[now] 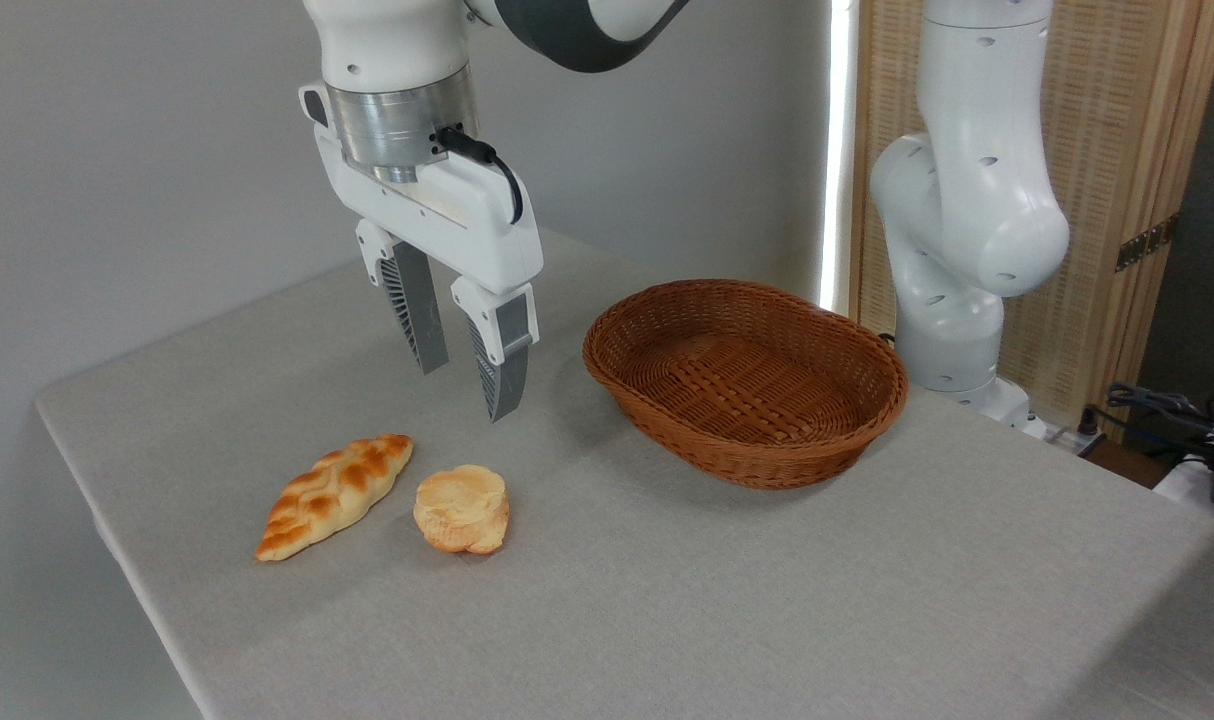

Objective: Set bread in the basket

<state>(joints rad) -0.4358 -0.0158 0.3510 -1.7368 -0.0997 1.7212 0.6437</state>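
The bread [462, 510], a small round golden-orange bun with a paler top, lies on the grey table near the front left. My gripper [465, 392] hangs open above and just behind it, fingers pointing down with nothing between them. The basket [745, 378], an oval brown wicker one with low sides, stands empty to the right of the gripper, well apart from the bun.
A longer braided loaf [333, 494] with brown stripes lies just left of the bun. The arm's white base [957, 240] rises behind the basket. The table's left edge [117, 540] runs close to the loaf. Cables lie at the far right.
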